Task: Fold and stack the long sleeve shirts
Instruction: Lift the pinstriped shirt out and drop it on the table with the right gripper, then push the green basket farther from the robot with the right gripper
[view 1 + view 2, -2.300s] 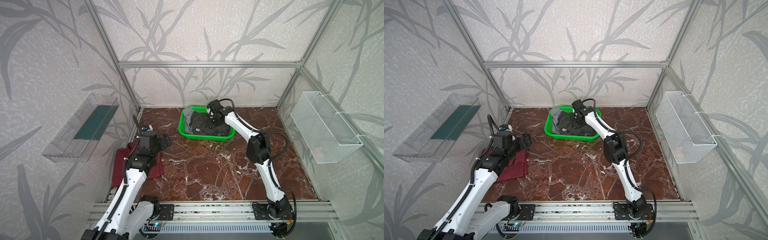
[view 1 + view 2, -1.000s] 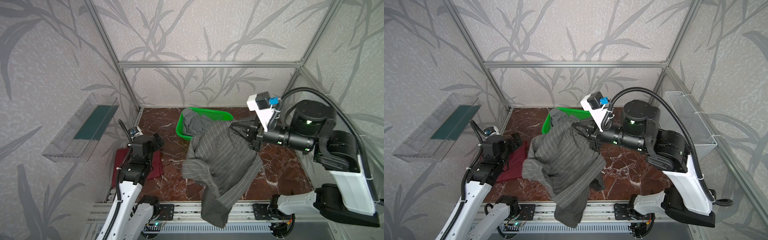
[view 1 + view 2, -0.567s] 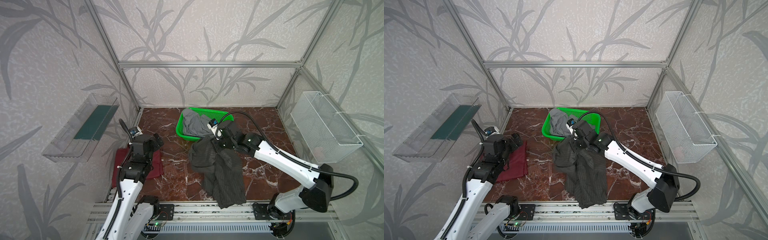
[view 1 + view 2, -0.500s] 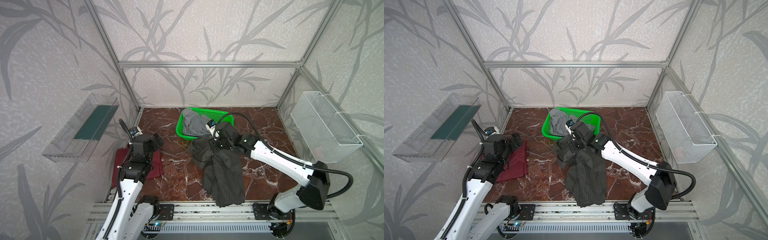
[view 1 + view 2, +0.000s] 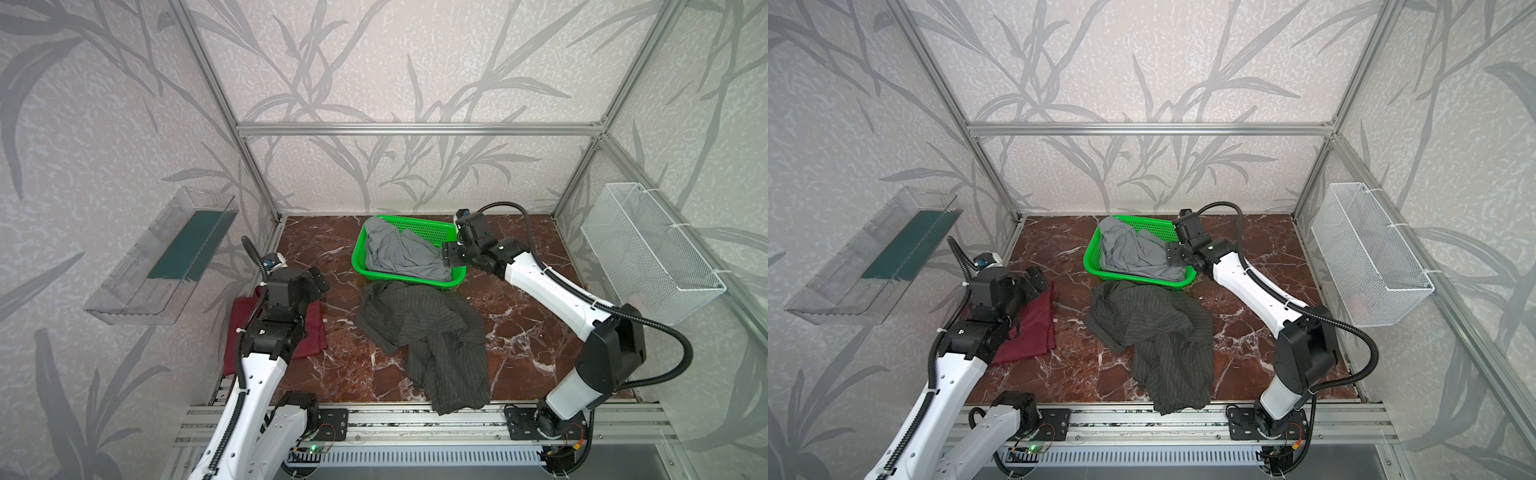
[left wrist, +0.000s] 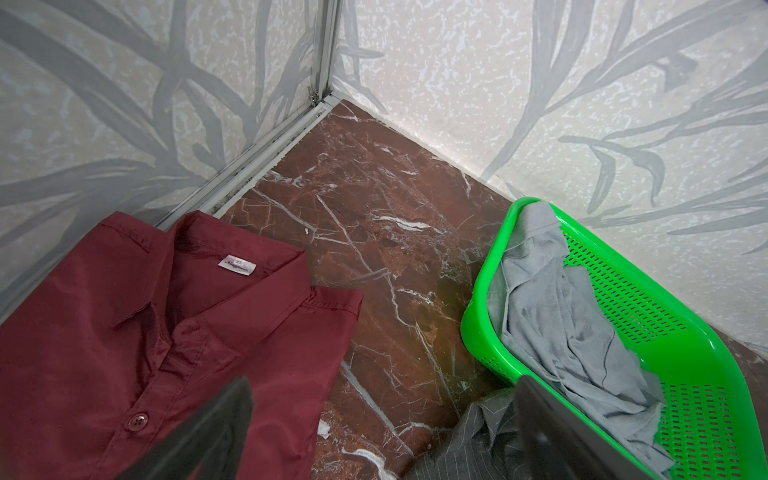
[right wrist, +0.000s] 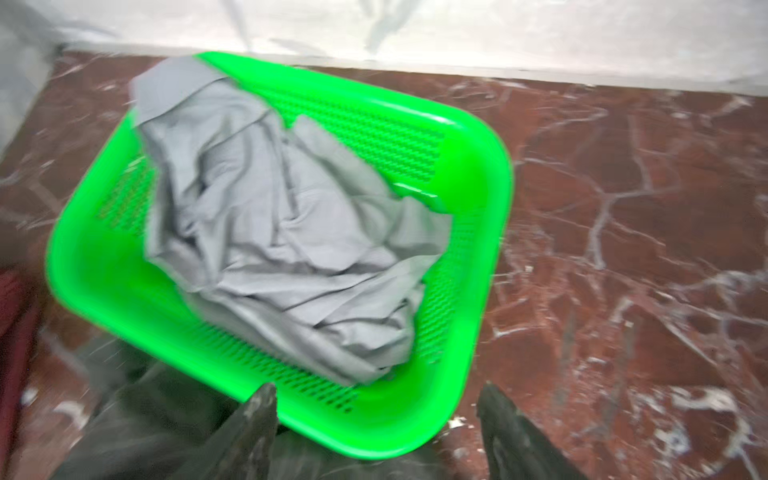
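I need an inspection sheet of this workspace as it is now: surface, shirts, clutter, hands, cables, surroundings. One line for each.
Surface: red-brown marble tabletop, white veins.
Job's things: pinstriped charcoal shirt crumpled mid-table, hem at the front edge; maroon shirt flat by the left wall, collar showing.
Clutter: green basket at the back, holding a crumpled light grey garment.
Hands: left hand open above the maroon shirt; right hand open at the basket's right end; both empty.
Cables: black cable hoses loop beside both arms.
Surroundings: white wire basket on the right wall; clear bin on the left wall.
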Motion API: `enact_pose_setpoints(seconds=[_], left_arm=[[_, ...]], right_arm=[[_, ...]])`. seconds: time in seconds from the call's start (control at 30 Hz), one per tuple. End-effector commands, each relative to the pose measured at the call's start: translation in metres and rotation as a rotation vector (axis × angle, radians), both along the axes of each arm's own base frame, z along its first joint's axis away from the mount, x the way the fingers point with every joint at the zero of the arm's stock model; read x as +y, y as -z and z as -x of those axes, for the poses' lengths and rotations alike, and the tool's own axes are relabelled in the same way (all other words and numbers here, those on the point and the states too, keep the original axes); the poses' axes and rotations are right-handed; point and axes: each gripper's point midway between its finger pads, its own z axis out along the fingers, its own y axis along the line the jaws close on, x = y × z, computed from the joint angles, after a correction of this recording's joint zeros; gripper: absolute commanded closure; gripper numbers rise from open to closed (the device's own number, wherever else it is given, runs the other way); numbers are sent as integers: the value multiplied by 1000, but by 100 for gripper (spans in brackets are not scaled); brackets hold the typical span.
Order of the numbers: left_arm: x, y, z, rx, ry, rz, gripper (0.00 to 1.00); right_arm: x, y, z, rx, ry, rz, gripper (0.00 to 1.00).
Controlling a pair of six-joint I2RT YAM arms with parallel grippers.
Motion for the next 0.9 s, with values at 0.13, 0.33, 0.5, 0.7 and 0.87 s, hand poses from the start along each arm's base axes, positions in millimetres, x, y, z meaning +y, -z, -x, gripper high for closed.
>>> enact_pose_setpoints(seconds=[0.13, 0.33, 0.5, 0.7, 0.87], left_arm=[[-1, 2, -2, 22, 1, 19, 1], [0, 3, -2, 26, -4, 16, 2], [0, 5, -3, 33, -4, 15, 2], [0, 5, -4, 35, -2, 19, 2], [-2, 5, -4, 33, 5, 30, 2]], right_arm=[[-32, 77, -33, 195, 111, 38, 27], [-39, 110, -53, 263, 169, 19, 31], [-52, 127, -59, 327, 263, -60, 50], [-99, 129, -38, 306, 534, -119, 98], [-158, 122, 7, 249, 831, -153, 100]])
